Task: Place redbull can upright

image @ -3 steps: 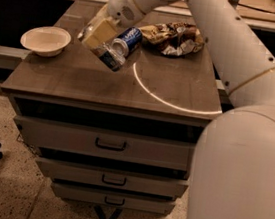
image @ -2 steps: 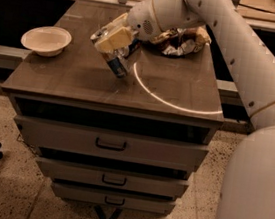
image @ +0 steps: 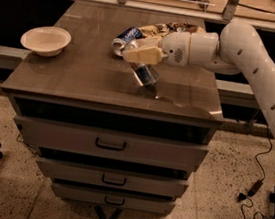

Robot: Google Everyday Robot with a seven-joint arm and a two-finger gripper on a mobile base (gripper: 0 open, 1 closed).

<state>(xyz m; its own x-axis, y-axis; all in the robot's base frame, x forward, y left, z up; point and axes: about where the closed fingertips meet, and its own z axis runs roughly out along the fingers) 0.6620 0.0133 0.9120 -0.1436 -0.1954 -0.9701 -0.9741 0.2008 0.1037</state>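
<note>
My gripper (image: pixel 142 56) is over the middle of the dark cabinet top (image: pixel 81 74), reaching in from the right. Its cream fingers (image: pixel 139 55) are shut on the redbull can (image: pixel 145 74), a slim silver and blue can. The can hangs below the fingers, tilted, with its lower end at or just above the surface; I cannot tell whether it touches. Its upper part is hidden by the fingers.
A shorter dark-blue can (image: pixel 127 33) lies on its side just behind the gripper. A crumpled snack bag (image: pixel 163 29) lies behind that. A cream bowl (image: pixel 46 40) stands at the left edge. Drawers sit below the top.
The arm has swung over to the right side. The gripper has carried the can toward the front middle of the top and lowered it, and the dark-blue can behind it now shows.
</note>
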